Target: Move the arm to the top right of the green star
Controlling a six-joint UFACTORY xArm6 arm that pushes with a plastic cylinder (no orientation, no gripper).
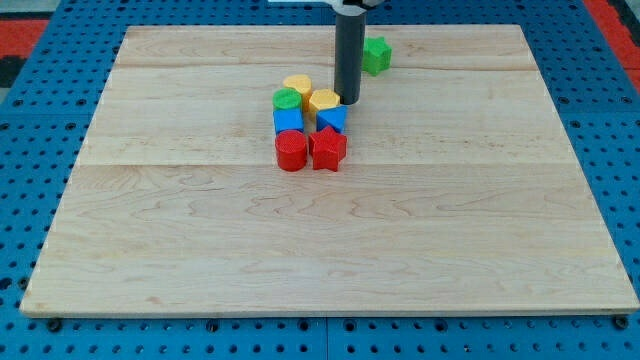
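The green star (377, 54) lies near the view's top, right of centre, partly hidden behind my rod. My tip (348, 101) rests on the board below and left of the star, just right of a yellow block (324, 100). That block belongs to a cluster: a yellow cylinder-like block (297, 85), a green round block (288, 100), a blue cube (288, 122), a blue triangular block (333, 118), a red cylinder (291, 151) and a red star (328, 148).
The wooden board (330, 240) lies on a blue pegboard surface (20, 200). A red area (30, 30) shows at the view's top left and top right corners.
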